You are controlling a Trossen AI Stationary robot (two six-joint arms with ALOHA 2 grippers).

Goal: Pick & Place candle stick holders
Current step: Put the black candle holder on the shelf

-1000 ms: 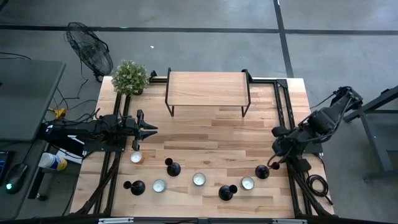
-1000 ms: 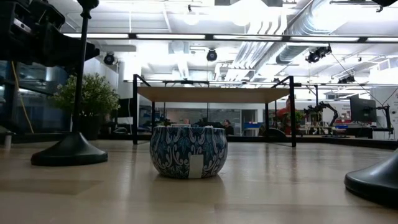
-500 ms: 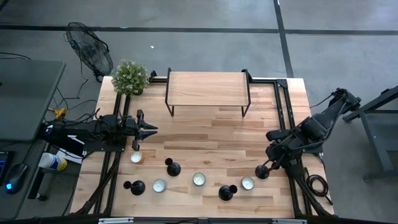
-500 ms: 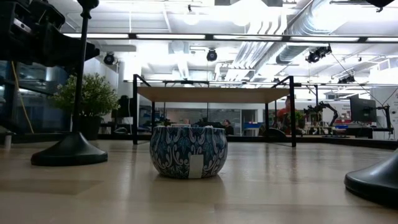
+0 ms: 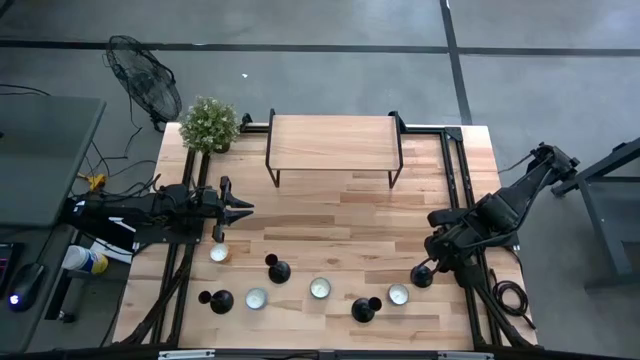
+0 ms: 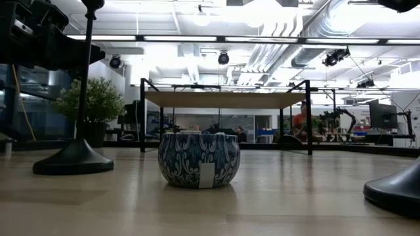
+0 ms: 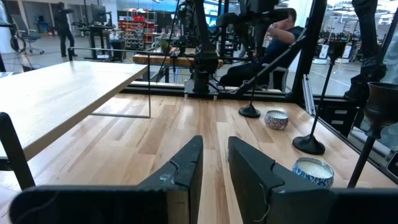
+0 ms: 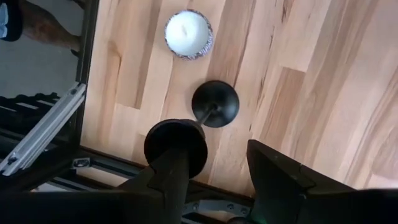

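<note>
1. Pale wooden table (image 5: 330, 215) under an open workshop ceiling, with a small raised shelf (image 5: 333, 143) at the far side and a potted plant (image 5: 209, 124) at one corner.
2. Four black candle stick holders along the near edge, mixed with tealight cups (image 5: 320, 288).
3. Probably stiff metal, top-light and bottom-heavy: domed base as the weight, thin stem easy to tip. Matte finish likely not very slippery, but the stem is narrow, so a centred pinch is needed.
4. Best hold, as a judgement: on the stem just under the small cup, to keep it upright during the lift.
5. Right gripper (image 8: 221, 168) open, holding nothing, looking down almost straight over the target holder (image 8: 214, 103).
6. Cup top of this holder (image 8: 176, 148) very close to one finger (image 8: 165, 180), not clearly between both; base directly below, a white tealight (image 8: 189, 33) a little beyond it.
7. Left gripper (image 7: 214, 171) nearly closed and empty, waiting high over the table, well apart from the nearest holders (image 7: 310, 143).
</note>
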